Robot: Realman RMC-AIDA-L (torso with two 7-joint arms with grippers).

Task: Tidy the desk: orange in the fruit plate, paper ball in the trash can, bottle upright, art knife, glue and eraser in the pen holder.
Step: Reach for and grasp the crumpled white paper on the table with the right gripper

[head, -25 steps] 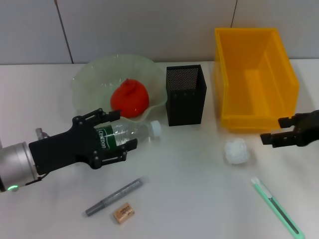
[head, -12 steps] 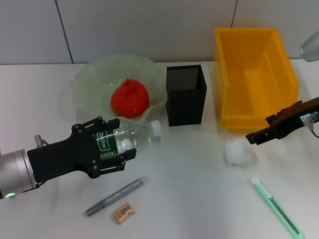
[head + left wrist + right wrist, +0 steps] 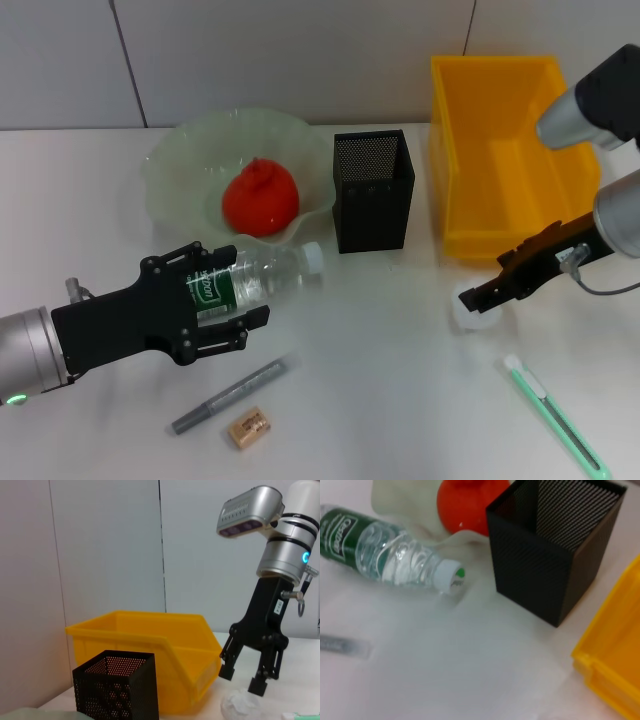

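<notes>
The clear bottle (image 3: 265, 275) with a green label lies on its side in front of the fruit plate (image 3: 180, 160); it also shows in the right wrist view (image 3: 390, 555). My left gripper (image 3: 212, 292) is open above its labelled body. The orange (image 3: 260, 197) sits in the plate. My right gripper (image 3: 480, 297) is open, its fingertips just above the white paper ball (image 3: 468, 312), as the left wrist view shows: gripper (image 3: 250, 677), ball (image 3: 242, 705). The grey glue stick (image 3: 230, 395), the eraser (image 3: 247, 427) and the green art knife (image 3: 555, 415) lie on the table.
The black mesh pen holder (image 3: 373, 190) stands mid-table beside the plate. The yellow trash can (image 3: 510, 150) stands at the back right, just behind the paper ball.
My right gripper has swung in from the right edge and come down over the paper ball. My left gripper has come down a little over the bottle, which has not moved.
</notes>
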